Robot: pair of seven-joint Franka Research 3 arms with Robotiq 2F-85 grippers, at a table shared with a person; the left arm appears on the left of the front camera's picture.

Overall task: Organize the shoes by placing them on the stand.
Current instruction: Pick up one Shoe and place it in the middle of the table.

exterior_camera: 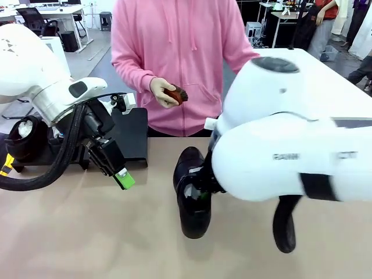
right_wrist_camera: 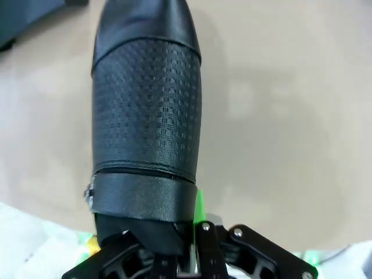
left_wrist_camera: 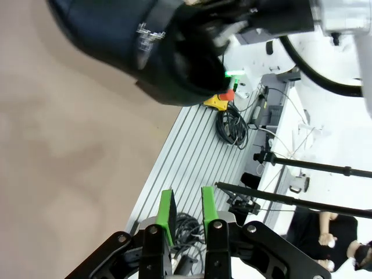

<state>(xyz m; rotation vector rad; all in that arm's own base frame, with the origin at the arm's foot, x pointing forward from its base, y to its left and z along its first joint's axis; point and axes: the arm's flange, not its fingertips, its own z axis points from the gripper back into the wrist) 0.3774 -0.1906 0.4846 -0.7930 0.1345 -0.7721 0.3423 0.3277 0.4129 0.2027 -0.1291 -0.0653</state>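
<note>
shoe [right_wrist_camera: 145, 116] of black grid-embossed leather sits clamped in right pincer [right_wrist_camera: 177, 232], left pincer [left_wrist_camera: 187, 210] slightly parted, empty.

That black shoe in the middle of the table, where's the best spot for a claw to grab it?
The thin rim of its opening on the right side, from above, one finger inside, one outside. The black shoe has a wide rounded front, likely too broad for the jaws. The right gripper is shut on that rim.
</note>
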